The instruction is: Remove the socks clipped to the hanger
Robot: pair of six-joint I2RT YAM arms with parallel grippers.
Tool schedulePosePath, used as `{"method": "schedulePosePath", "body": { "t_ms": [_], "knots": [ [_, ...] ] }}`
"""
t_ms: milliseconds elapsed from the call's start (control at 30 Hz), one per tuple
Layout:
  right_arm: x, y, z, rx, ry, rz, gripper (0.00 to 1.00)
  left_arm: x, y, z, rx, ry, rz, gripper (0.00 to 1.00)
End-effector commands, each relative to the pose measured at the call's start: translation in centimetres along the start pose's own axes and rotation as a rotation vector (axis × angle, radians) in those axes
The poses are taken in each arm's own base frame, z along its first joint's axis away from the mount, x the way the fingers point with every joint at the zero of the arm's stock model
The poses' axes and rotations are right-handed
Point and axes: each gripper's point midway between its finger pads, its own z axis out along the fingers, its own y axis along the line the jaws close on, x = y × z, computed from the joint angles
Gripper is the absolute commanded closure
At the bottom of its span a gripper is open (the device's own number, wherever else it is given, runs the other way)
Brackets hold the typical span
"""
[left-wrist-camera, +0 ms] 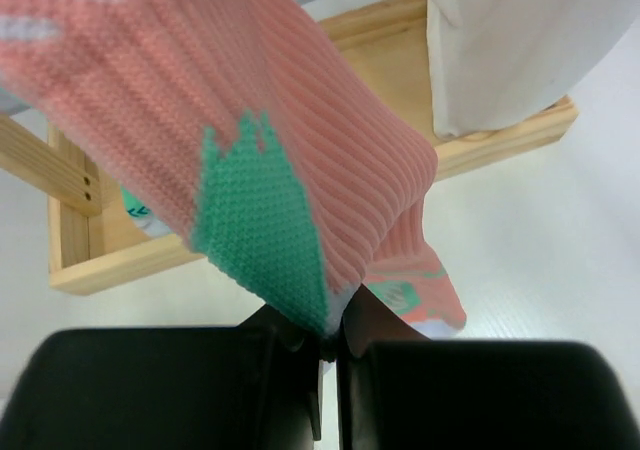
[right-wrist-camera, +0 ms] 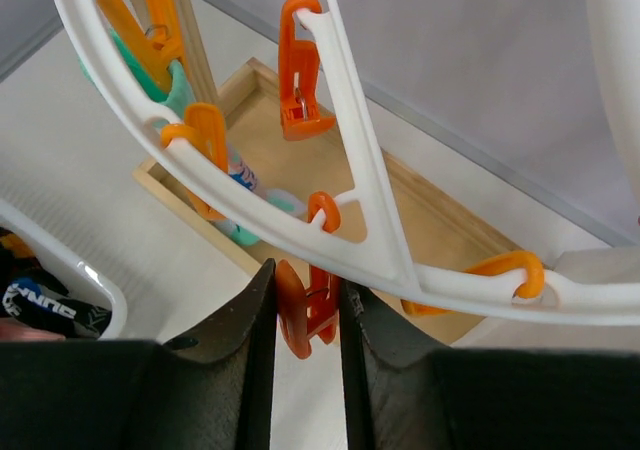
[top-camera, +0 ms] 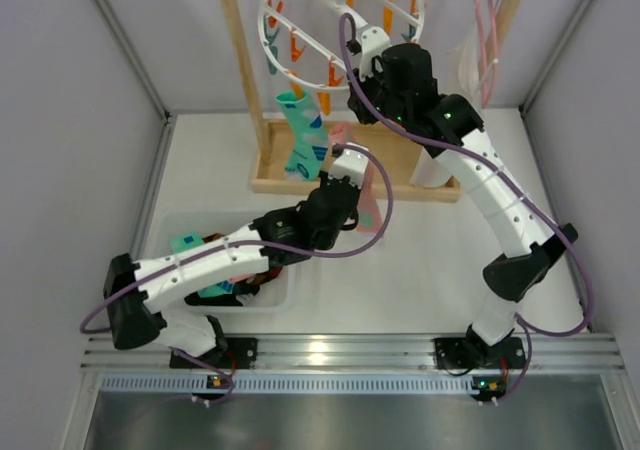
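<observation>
Socks are found in three places. A pink sock [left-wrist-camera: 300, 100] with a green patch is grasped partway along between the clenched jaws of the left gripper [left-wrist-camera: 328, 332], and its ribbed fabric rises up and to the left above them. A teal-green sock [top-camera: 303, 135] is hung from the left side of the hanger [right-wrist-camera: 370, 200], beyond and to the left of those jaws. More socks, one teal and others dark, are heaped in a clear bin [top-camera: 165, 225] to the left of the left jaws, under that arm.

The hanger, a white round ring with curved crossbars, is hooked on the top rail of a wooden rack [top-camera: 240, 80]. An orange peg [right-wrist-camera: 312, 315] dangling beneath one crossbar is between the slightly open jaws of the right gripper [right-wrist-camera: 305, 280]. Whether anything is clipped in that peg cannot be told. Other orange pegs are hung along the ring above and to either side of the right jaws.

A white garment [left-wrist-camera: 510, 50] is seen beyond and to the right of the left jaws, reaching down to the rack's wooden base. A thin pink clothes hanger [top-camera: 487, 40] is hung on the rail to the right of the right jaws.
</observation>
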Motion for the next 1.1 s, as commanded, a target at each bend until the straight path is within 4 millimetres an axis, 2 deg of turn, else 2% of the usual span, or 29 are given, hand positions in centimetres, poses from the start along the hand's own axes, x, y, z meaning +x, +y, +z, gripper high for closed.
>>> {"method": "schedulePosePath", "body": {
  "t_ms": [0,67,100,133,167,233,333,400,467,600,633,833,1000,1067],
  "knots": [
    [-4.0,-1.2,-2.9,-0.010,-0.155,0.081,0.86,-3.3,2.8,-3.7,-0.019,-0.050,-0.187,1.00],
    [-3.9,-1.8,-3.3,-0.019,-0.165,0.099,0.67,-3.8,5.3,-5.3,-0.086,-0.051,-0.208,1.00],
    [-3.9,-1.7,-3.7,-0.036,-0.173,0.136,0.53,-2.8,6.2,-5.9,-0.116,-0.019,-0.197,1.00],
    [-3.9,-1.9,-3.9,-0.034,-0.178,0.147,0.45,-2.4,7.0,-6.4,-0.135,-0.010,-0.197,1.00],
    [-3.8,-2.1,-4.1,-0.030,-0.182,0.156,0.32,-2.3,7.9,-7.0,-0.161,-0.008,-0.200,1.00],
    [-3.8,-1.8,-4.6,-0.063,-0.190,0.173,0.27,-2.4,9.4,-8.7,-0.166,-0.002,-0.210,1.00],
    [-3.5,-1.6,-5.7,-0.079,-0.193,0.188,0.01,-3.1,10.8,-10.9,-0.127,-0.003,-0.188,1.00],
    [-3.2,-1.1,-6.6,-0.102,-0.199,0.201,0.01,-3.6,12.7,-12.2,-0.172,-0.014,-0.196,1.00],
    [-3.2,-0.8,-7.5,-0.119,-0.211,0.215,0.01,-3.1,14.6,-13.5,-0.225,0.008,-0.174,1.00],
    [-2.3,-0.7,-9.5,-0.122,-0.223,0.222,0.01,-3.1,18.5,-16.2,-0.335,-0.017,-0.241,1.00],
    [-2.0,-0.8,-9.7,-0.116,-0.219,0.224,0.01,-2.8,19.9,-17.2,-0.376,-0.016,-0.240,1.00],
    [0.0,-1.4,-10.2,-0.088,-0.193,0.239,0.01,-2.0,23.6,-19.5,-0.495,-0.033,-0.333,1.00],
    [0.8,-1.5,-10.3,-0.083,-0.191,0.248,0.01,1.9,26.3,-20.1,-0.672,0.101,-0.293,1.00],
    [0.9,-1.5,-10.2,-0.083,-0.188,0.250,0.01,3.6,28.4,-20.8,-0.799,0.164,-0.325,1.00]
  ]
}}
